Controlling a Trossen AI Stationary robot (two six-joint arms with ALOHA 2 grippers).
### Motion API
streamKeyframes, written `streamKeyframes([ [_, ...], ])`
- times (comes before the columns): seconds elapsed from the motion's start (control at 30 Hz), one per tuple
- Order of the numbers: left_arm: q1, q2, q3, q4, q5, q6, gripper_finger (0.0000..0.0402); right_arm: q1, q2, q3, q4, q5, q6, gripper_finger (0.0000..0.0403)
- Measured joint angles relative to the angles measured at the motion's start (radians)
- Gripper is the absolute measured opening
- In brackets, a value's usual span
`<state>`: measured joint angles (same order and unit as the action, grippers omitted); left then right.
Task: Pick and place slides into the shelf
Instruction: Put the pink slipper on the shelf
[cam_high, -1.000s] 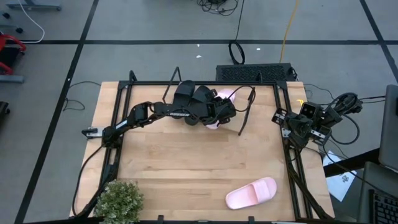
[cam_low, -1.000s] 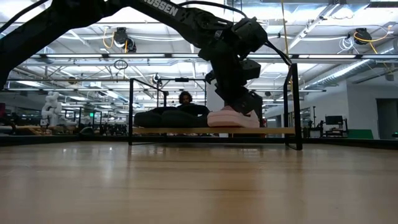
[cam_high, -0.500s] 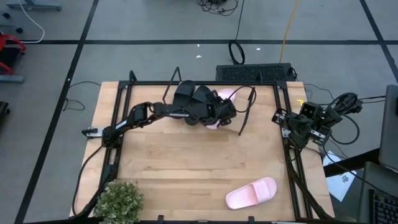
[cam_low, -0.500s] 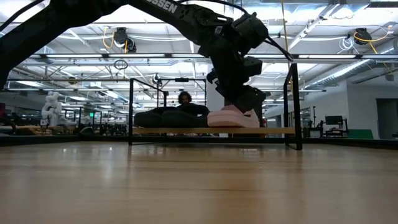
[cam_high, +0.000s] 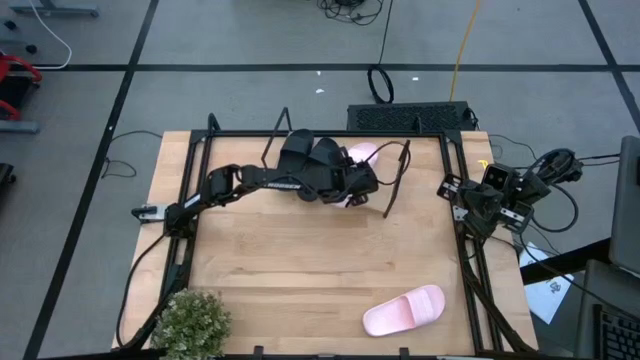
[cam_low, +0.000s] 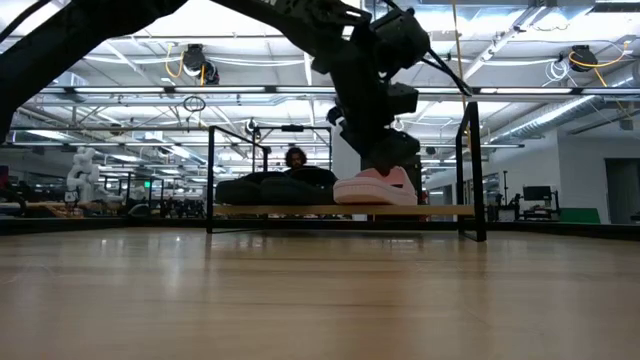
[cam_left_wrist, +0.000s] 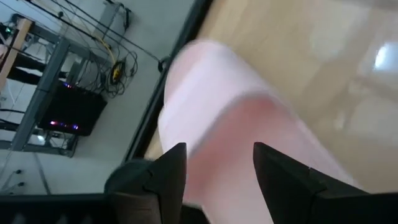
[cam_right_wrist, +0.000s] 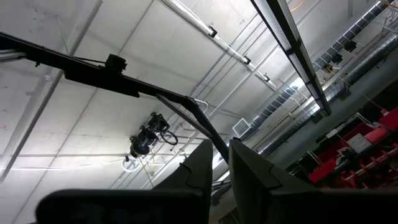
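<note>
Three of the four slides appear to be on the shelf (cam_low: 340, 211) already: in the low view the black pair (cam_low: 272, 188) lies side by side toward one end of the plank, and a pink slide (cam_low: 378, 189) sits flat next to them, sole on the wood. The left gripper (cam_low: 392, 150) hangs just above that pink slide, and the left wrist view shows its two dark fingers (cam_left_wrist: 168, 171) spread apart, with the slide's strap filling the space beyond them and nothing pinched between, so I judge the slide to be let go and resting on its own. From above, the left arm covers most of the shelf, with the black pair and parts of the pink slide showing past it. One pink slide (cam_high: 404, 310) is left, lying alone on the table (cam_high: 280, 260) near its front edge, well apart from the shelf and not far from a small potted plant (cam_high: 190, 318). The right gripper (cam_high: 478, 205) waits off the table's right edge, tilted up toward the ceiling, its fingers nearly together and holding nothing. What remains, by my reading, is fetching that last slide and setting it in the free space beside its mate.
</note>
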<state>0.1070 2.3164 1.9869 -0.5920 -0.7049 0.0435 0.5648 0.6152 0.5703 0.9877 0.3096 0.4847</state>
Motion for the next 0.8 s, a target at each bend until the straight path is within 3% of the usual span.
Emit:
streamKeyframes([
  [0.37,-0.085,-0.142,0.000,-0.086,-0.088,0.004,0.0189,0.000,-0.022,0.000,-0.077,-0.011,0.001,0.0045],
  [0.6,-0.113,-0.305,0.000,-0.257,-0.170,-0.081,0.0189,0.000,-0.054,0.001,-0.338,-0.158,0.086,0.0045],
  [0.8,-0.133,-0.429,0.000,-0.377,-0.159,-0.244,0.0189,0.001,-0.016,0.001,-0.609,-0.322,0.344,0.0045],
])
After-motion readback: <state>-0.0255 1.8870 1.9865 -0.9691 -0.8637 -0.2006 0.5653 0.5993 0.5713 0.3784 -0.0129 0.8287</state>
